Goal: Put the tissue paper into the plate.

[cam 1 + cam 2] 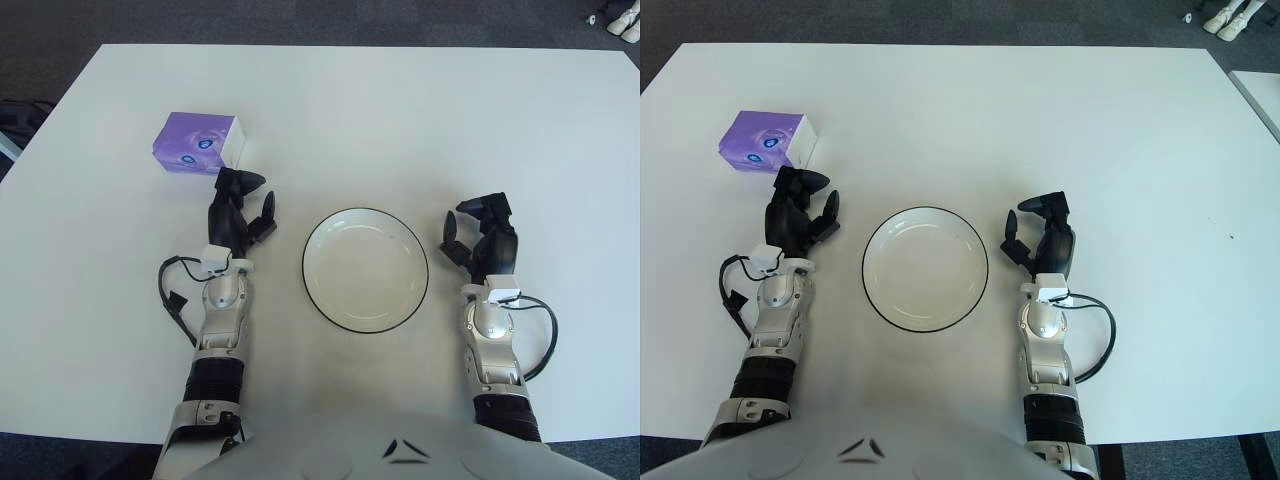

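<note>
A wide white rectangular table (400,110) fills the scene, with dark carpet beyond its edges and a pair of white shoes (622,20) at the far right corner of the floor. Nothing lies between the task's things on the tabletop — the path from the pack to the dish is bare white surface, apart from the robot's own left hand.

The small purple tissue paper pack (198,143) sits on the far left part of the table, well apart from the plate. It is a soft rectangular packet, purple with pale blue and white print on top and a white end panel facing right; it lies flat and slightly skewed to the table's edge.

The round white plate with a thin black rim (365,269) sits near the middle of the table's near side, between the two hands, and holds nothing.

The black three-fingered left hand (238,212) is just short of the pack, its fingertips close to the packet's near right corner but apart from it, fingers loosely spread and grasping nothing. The right hand (481,243) shows just right of the plate — fingers relaxed, half-curled, holding nothing.
</note>
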